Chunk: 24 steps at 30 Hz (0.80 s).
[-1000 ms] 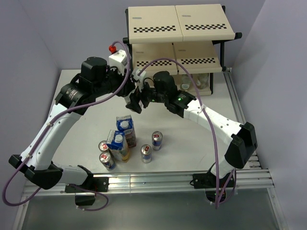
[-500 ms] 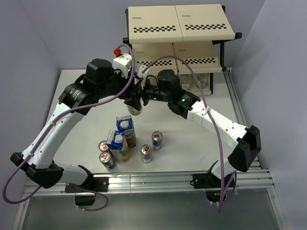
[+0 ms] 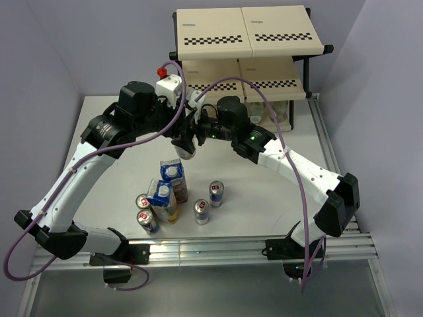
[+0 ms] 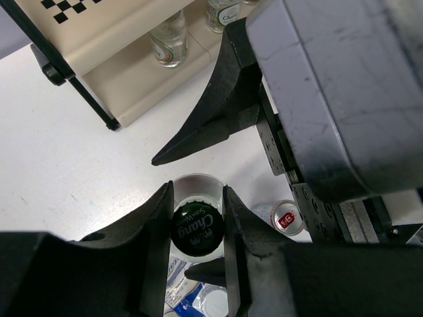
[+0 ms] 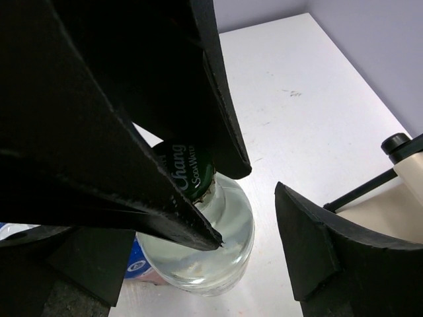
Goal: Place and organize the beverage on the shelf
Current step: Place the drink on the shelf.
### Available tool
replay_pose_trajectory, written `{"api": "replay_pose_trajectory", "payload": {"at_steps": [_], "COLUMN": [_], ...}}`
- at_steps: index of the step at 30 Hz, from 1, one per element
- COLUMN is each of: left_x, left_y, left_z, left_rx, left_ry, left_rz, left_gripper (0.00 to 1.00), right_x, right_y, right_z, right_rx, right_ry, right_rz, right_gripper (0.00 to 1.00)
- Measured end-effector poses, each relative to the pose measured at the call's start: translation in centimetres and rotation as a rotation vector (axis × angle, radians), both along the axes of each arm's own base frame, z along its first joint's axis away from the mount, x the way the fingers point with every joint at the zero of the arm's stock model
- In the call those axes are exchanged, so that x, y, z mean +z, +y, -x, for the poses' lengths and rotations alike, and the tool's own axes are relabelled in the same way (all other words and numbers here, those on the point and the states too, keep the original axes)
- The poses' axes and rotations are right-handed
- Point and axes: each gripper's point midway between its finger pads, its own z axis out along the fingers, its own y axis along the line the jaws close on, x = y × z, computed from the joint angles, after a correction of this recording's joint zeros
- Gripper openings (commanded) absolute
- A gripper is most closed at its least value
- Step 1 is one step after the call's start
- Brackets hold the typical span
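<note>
Between the two arms, in front of the shelf (image 3: 277, 84), a clear bottle (image 5: 221, 247) hangs by its green cap. The left gripper (image 4: 197, 205) is clamped on that cap alone. The right gripper (image 5: 198, 271) stands with its jaws apart on either side of the bottle's body, not touching it. The bottle appears to be off the table (image 3: 264, 191), directly above the cartons (image 3: 173, 178), with the cans (image 3: 216, 193) close by.

Risks noted:
- If the left gripper lets go before the right jaws close, the bottle is likely to drop onto the cartons and scatter the cans.
- A cap-only hold allows swing, so the right jaws could close off-centre.
- The fingers of both grippers are crowded together and could collide.
</note>
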Motion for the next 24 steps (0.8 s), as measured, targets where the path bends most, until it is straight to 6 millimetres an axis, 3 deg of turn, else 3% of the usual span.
{"api": "replay_pose_trajectory", "payload": {"at_steps": [15,24], "left_x": [0.0,0.1], "left_y": [0.1,0.3], "left_z": [-0.1,-0.3], "left_rx": [0.007,0.022], "left_ry": [-0.002,-0.011], "left_rz": [-0.003,-0.006], "left_gripper": [0.0,0.0], "right_x": [-0.3,-2.2], "right_y": [0.1,0.0], "right_z": [-0.1,0.1], "right_rx": [-0.001,-0.001], "right_ry": [-0.005,0.023], "right_rz": [0.01,0.037], "right_gripper": [0.85,0.78]}}
